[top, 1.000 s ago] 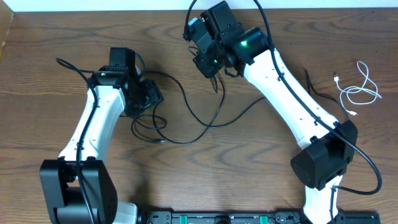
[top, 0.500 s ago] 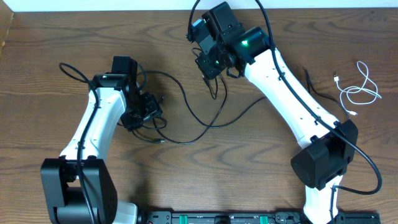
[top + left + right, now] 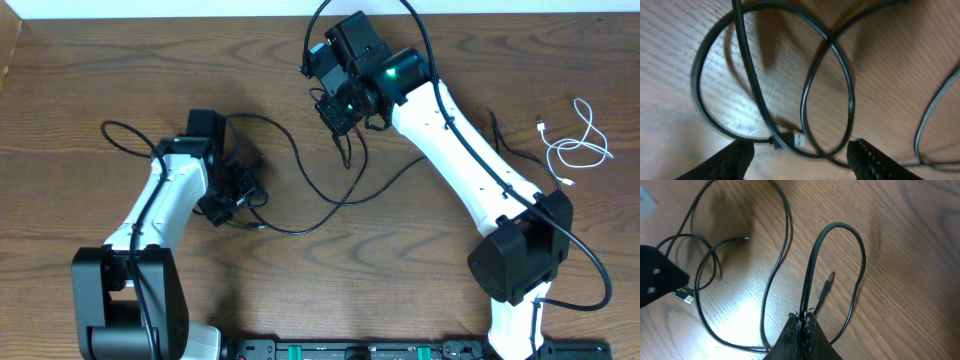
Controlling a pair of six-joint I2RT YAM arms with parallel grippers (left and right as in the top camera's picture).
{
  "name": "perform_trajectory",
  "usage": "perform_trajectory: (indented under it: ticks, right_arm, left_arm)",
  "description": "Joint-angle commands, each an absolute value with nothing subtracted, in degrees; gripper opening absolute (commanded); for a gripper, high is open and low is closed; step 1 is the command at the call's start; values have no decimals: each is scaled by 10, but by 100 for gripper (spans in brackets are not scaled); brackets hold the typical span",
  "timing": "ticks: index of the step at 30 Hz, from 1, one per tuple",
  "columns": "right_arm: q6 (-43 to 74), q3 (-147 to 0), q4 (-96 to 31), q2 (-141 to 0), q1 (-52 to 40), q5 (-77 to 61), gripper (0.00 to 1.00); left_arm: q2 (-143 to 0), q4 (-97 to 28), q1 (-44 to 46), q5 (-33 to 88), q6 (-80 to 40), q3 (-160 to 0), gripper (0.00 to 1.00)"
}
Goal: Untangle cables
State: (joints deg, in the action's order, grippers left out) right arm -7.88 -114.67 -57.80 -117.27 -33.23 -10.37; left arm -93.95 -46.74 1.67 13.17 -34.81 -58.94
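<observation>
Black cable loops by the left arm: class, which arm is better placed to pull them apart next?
Left, probably. The left gripper hangs open right over the crossed loops and plug; the right gripper is shut on a fold of black cable.

Bright, even light; close, blurry cables [image 3: 852,95], soft shadows

My left claw [image 3: 232,192] hangs over the crossed loops of the thin black cables [image 3: 850,95], left of centre on the brown wooden table [image 3: 60,150]. My right claw [image 3: 345,122] is behind it to the right, pinching one loop. The short white cord [image 3: 580,148] lies well apart, far right.
</observation>
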Motion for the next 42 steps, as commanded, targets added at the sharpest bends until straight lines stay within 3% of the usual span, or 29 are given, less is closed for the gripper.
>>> perform_trajectory:
  ticks: [1, 6, 10, 15, 42]
  right_arm:
    - [-85, -1143, -581, -1164, -335, -116, 1]
    - [-89, -1143, -582, -1164, -335, -116, 1]
    - [-89, -1143, -581, -1164, -335, -116, 1]
    - [-117, -1143, -581, -1164, -338, -127, 1]
    - [-175, -1142, -581, -1206, -389, -199, 1]
  left_arm:
    - [-943, -440, 17, 124, -385, -575, 59]
    - [-943, -406, 18, 123, -385, -575, 54]
    - [-943, -398, 18, 115, -385, -574, 24]
    - [-943, -372, 17, 104, -385, -574, 8]
    - [-943, -260, -7, 98, -398, -575, 8]
